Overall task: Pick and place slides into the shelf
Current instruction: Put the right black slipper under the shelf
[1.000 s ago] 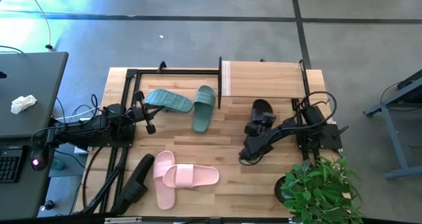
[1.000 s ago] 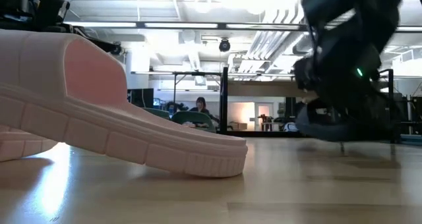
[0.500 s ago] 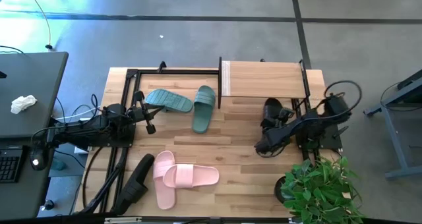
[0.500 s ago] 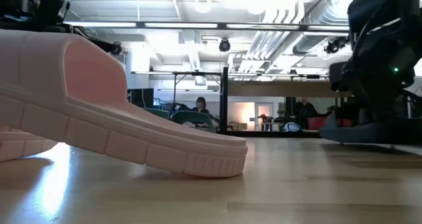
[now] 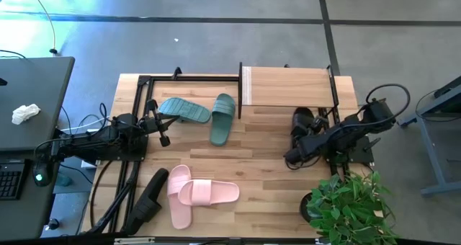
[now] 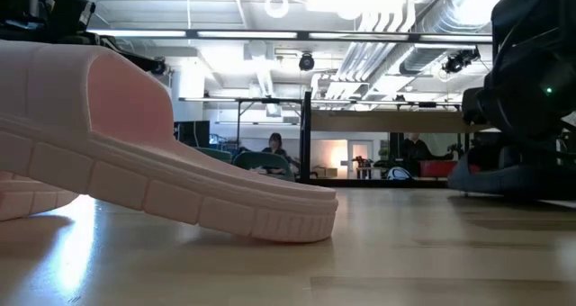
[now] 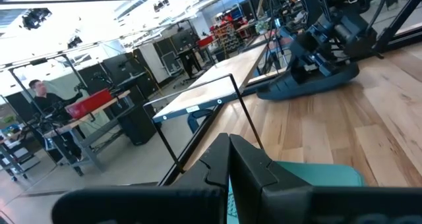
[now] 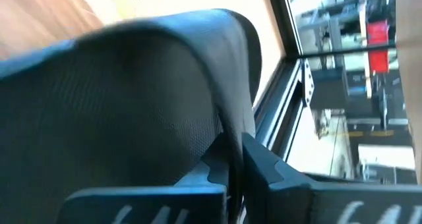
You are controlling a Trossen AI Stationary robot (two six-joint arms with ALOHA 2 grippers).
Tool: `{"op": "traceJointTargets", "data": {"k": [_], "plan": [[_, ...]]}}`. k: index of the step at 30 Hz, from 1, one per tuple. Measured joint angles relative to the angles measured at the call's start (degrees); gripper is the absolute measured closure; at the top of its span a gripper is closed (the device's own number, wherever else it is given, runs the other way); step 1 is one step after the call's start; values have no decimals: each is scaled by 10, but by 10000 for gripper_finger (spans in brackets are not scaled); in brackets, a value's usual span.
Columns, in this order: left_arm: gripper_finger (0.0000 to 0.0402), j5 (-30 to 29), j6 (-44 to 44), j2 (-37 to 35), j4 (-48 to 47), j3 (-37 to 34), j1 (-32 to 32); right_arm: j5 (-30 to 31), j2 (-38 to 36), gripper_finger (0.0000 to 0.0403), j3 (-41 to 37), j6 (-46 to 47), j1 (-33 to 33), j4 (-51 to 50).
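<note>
My right gripper (image 5: pixel 308 139) is shut on a black slide (image 5: pixel 298 124), low over the table just in front of the shelf (image 5: pixel 295 86), a rack with a light wooden top. The low view shows this slide (image 6: pixel 499 178) at the right, under the dark gripper. Two teal slides (image 5: pixel 184 109) (image 5: pixel 223 118) lie at the far left. Two pink slides (image 5: pixel 209 192) (image 5: pixel 177 198) lie crossed at the near edge, with another black slide (image 5: pixel 148 198) beside them. My left gripper (image 5: pixel 163 128) is shut and level, holding nothing, just short of the teal slides. My right gripper pinches the edge of the black slide's wide strap (image 8: pixel 221 122) between its two fingers (image 8: pixel 264 165). The fingers slant downward, coming from the table's right side. The slide hangs below them, about level; whether its sole touches the table, I cannot tell.
A bare black metal frame (image 5: pixel 191 78) stands at the far left, next to the shelf. A potted plant (image 5: pixel 346 205) stands at the near right corner. Bare wood lies between the teal and pink slides.
My right gripper has carried the black slide toward the table's right edge, closer to the shelf's right legs, rolling somewhat on the way. It has stayed shut on the slide. Most of this move came early in the second.
</note>
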Motion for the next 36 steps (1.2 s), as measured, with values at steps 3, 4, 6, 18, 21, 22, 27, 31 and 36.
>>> {"op": "traceJointTargets", "data": {"k": [3,4,6,18,21,22,27,31,36], "plan": [[401,0,0,0,0,0,0,-15,0,403,0,25,-4,-16],[401,0,0,0,0,0,0,-18,0,403,0,35,-4,-20],[401,0,0,0,0,0,0,-22,0,403,0,44,-4,-24],[401,0,0,0,0,0,0,-38,1,378,11,43,-5,-25],[401,0,0,0,0,0,0,-40,1,342,27,39,-5,-28],[401,0,0,0,0,0,0,-42,1,329,32,39,-4,-25],[401,0,0,0,0,0,0,-44,1,259,40,31,-4,-25],[401,0,0,0,0,0,0,-40,1,219,40,31,-4,-27],[401,0,0,0,0,0,0,-39,1,200,62,47,-4,-46]]}}
